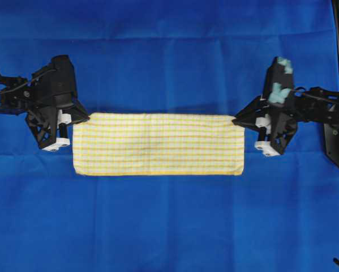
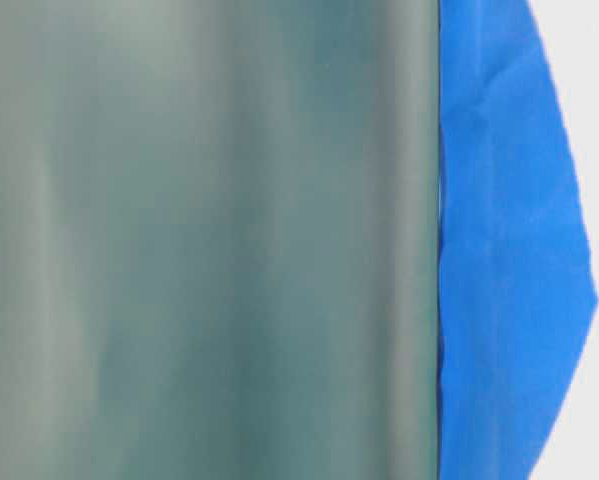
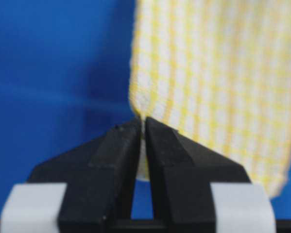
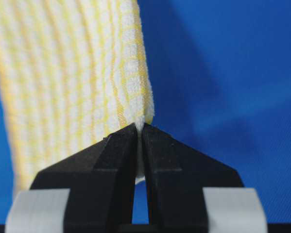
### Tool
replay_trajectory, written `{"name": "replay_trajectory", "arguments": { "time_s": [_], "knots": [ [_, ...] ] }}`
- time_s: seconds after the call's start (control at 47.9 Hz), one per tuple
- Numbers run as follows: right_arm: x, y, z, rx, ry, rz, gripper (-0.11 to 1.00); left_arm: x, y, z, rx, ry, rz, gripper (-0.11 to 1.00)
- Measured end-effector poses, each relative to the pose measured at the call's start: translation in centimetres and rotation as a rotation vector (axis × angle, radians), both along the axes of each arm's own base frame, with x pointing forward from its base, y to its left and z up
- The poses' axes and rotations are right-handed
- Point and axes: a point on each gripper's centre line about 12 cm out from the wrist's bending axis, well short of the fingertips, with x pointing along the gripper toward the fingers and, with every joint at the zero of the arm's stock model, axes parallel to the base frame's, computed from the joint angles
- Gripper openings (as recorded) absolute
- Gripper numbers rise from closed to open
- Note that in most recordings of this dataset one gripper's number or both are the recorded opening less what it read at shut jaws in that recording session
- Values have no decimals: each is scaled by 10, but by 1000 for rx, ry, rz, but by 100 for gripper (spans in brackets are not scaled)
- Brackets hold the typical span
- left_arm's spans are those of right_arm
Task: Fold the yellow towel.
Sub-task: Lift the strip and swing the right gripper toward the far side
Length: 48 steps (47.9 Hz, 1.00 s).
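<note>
The towel [image 1: 158,144], a thin checked yellow-and-white weave folded into a long rectangle, lay mid-frame on smooth blue cloth [image 1: 169,226]. The left gripper [image 3: 142,127] pinched its upper left corner; the right gripper [image 4: 139,128] pinched the upper right.

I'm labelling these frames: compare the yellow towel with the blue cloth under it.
The yellow towel is checked yellow and white; the blue cloth is plain. The towel is a small strip; the cloth fills the overhead view. The left gripper and right gripper pinch the towel's corners; the cloth lies unheld. Both are fabric.
</note>
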Motion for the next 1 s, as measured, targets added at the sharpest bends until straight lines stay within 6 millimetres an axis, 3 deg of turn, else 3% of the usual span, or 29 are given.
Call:
{"name": "replay_trajectory", "arguments": {
  "time_s": [0.313,0.605,0.73,1.001],
  "knots": [
    [-10,4,35,16,-110,31,2,-9,-5,40,6,-118,-17,3],
    [-10,2,38,5,-124,24,2,-11,-16,45,2,-169,-50,3],
    [-5,-10,35,-7,-114,-21,2,-7,-26,50,-4,-224,-81,3],
    [11,-53,30,-62,-90,-162,2,4,-59,49,-18,-294,-198,3]
  ]
}}
